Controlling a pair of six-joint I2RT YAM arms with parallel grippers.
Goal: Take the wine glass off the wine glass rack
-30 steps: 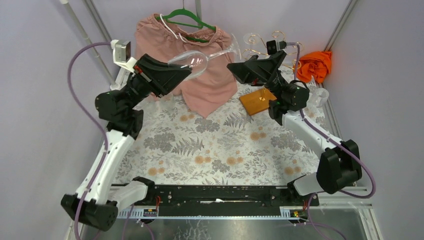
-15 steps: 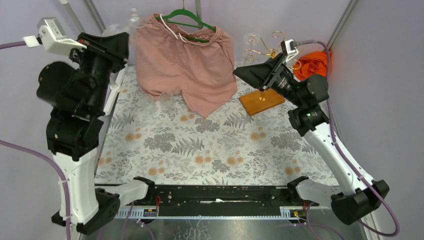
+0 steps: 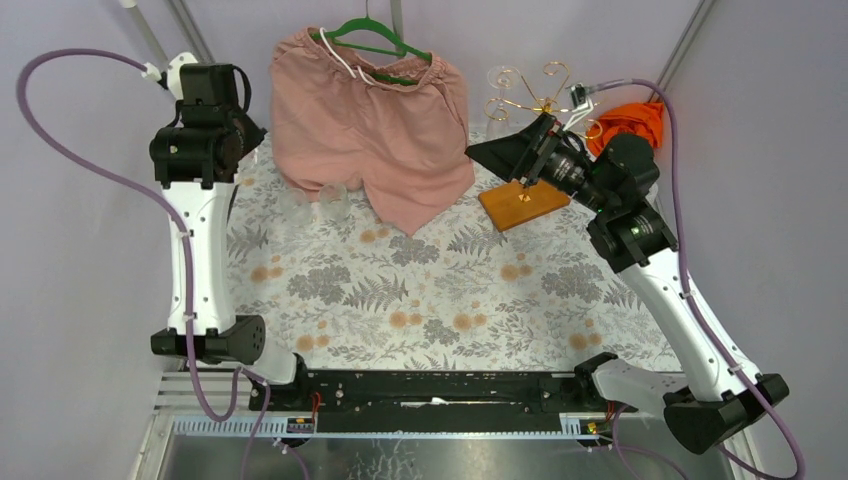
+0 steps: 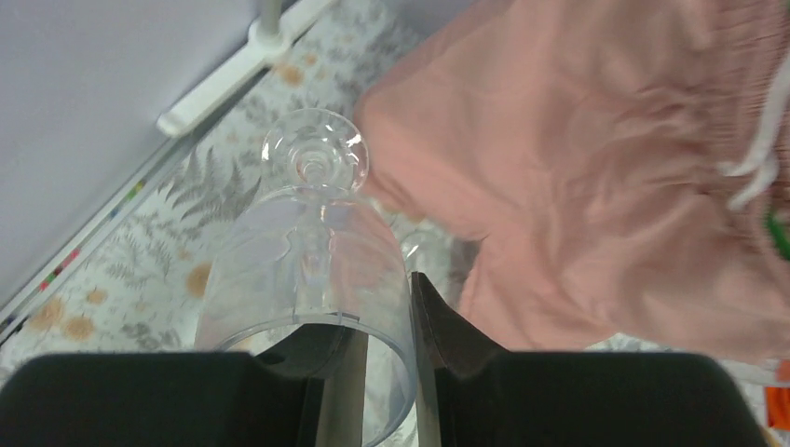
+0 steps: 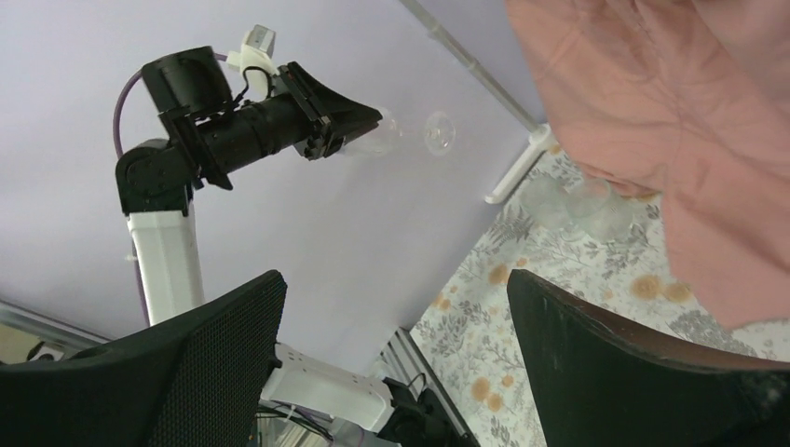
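The wine glass (image 4: 307, 251) is gripped at its bowl by the jaws of the left gripper (image 4: 368, 331) and is held high at the table's far left, foot pointing away from the wrist, well apart from the wine glass rack (image 3: 515, 205). The jaws of the right gripper (image 5: 396, 289) are spread wide. That gripper is held just beside the rack's gold wire arms, to the right of the pink shorts (image 3: 370, 130) hung on a green hanger (image 3: 372, 40).

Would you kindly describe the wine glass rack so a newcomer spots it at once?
Find the pink shorts hanging at the back. Just right of them, before the orange cloth, stands the wine glass rack. It alone is gold wire curling into spirals above a flat orange-brown wooden base.
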